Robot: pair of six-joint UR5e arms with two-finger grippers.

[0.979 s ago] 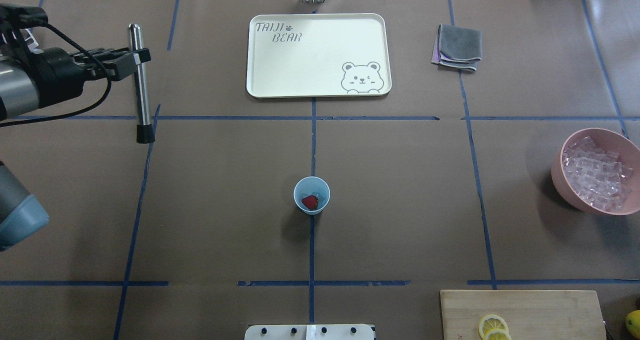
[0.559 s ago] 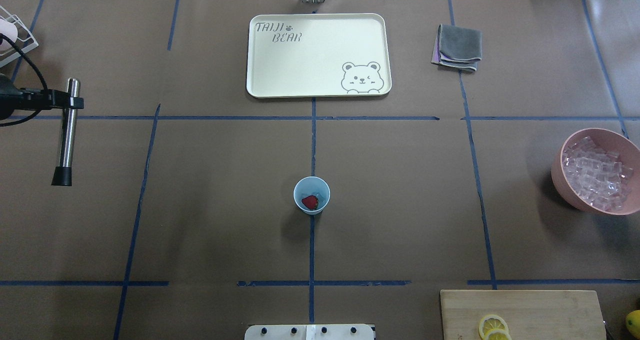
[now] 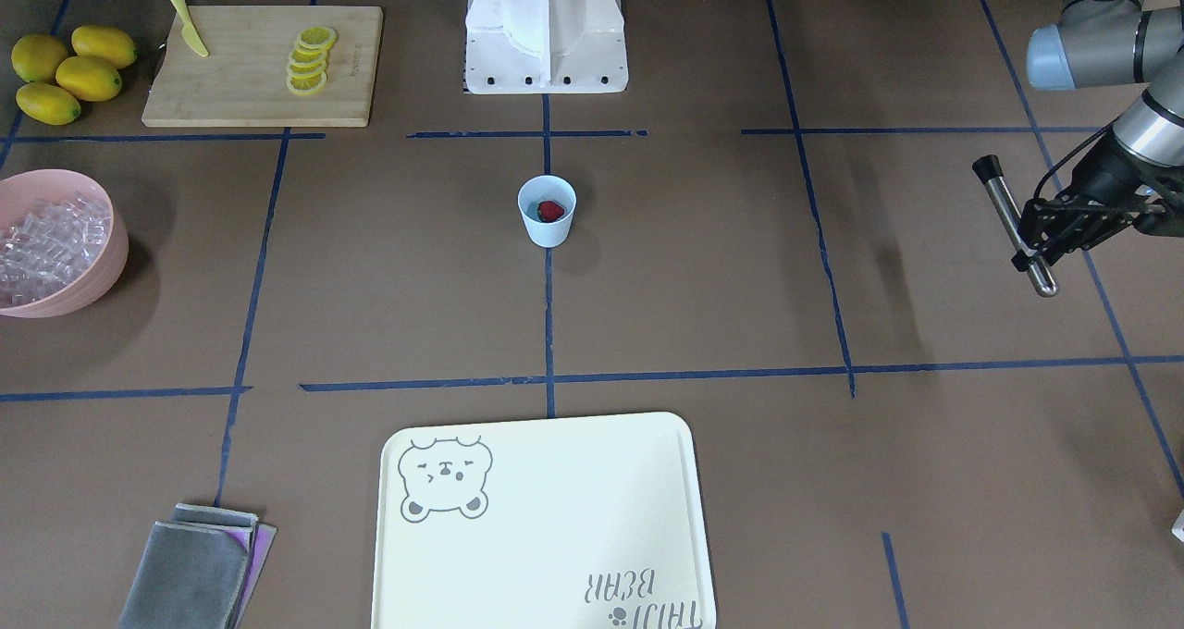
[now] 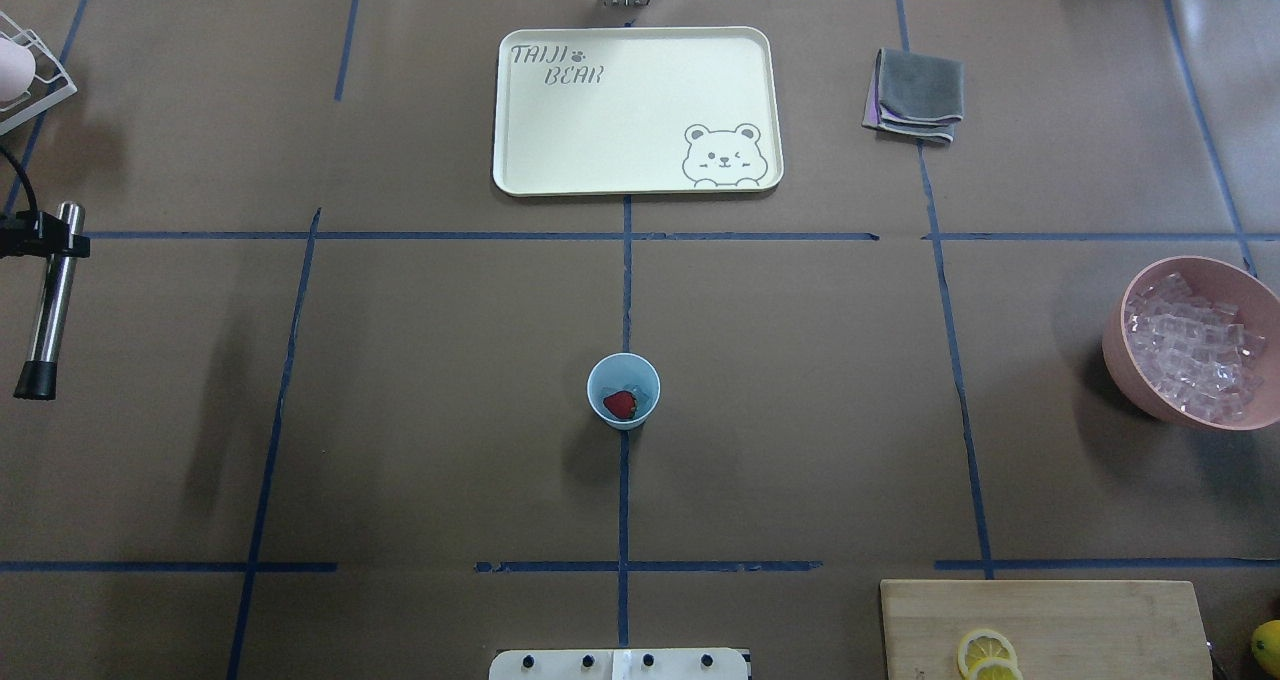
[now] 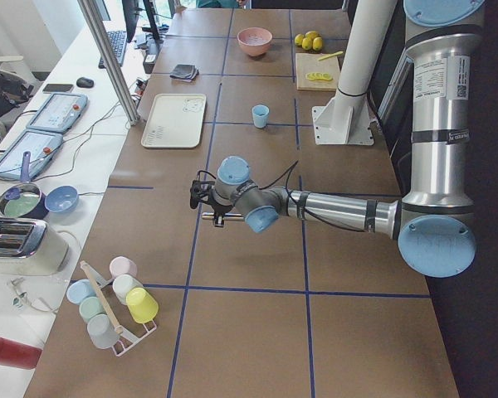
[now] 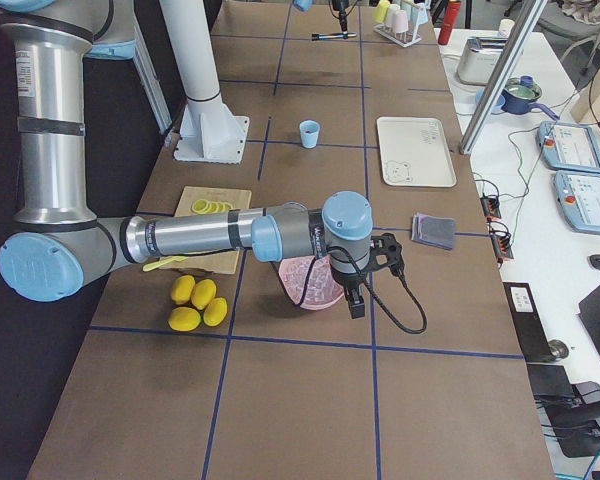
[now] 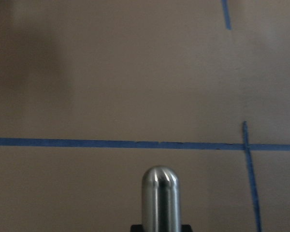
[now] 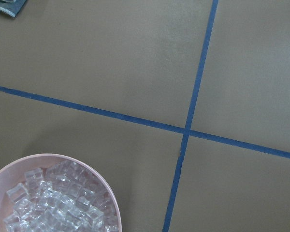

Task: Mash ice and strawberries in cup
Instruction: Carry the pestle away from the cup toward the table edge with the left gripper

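The pale-blue cup (image 4: 623, 390) (image 3: 547, 211) stands upright near the table's middle on a blue tape line. In it lies a red strawberry (image 4: 620, 405) (image 3: 551, 210); I cannot make out ice in the cup. Ice cubes (image 4: 1190, 345) (image 8: 58, 203) fill a pink bowl (image 4: 1120, 350) at the right edge. My left gripper (image 4: 62, 248) (image 3: 1031, 245) is far left of the cup, shut on a steel muddler (image 4: 45, 305) (image 3: 1008, 213) with a black tip. My right gripper (image 6: 358, 300) hangs by the bowl; it is wide open.
A cream bear tray (image 4: 636, 110) and a folded grey cloth (image 4: 913, 95) lie at the far side. A cutting board (image 3: 250, 74) holds lemon slices and a yellow knife (image 3: 188, 34), with whole lemons (image 3: 69, 72) beside it. A cup rack (image 5: 112, 303) stands past the left arm.
My left arm has carried the muddler leftward and nearer the robot, almost out of the overhead view. The cup and the strawberry have not moved.
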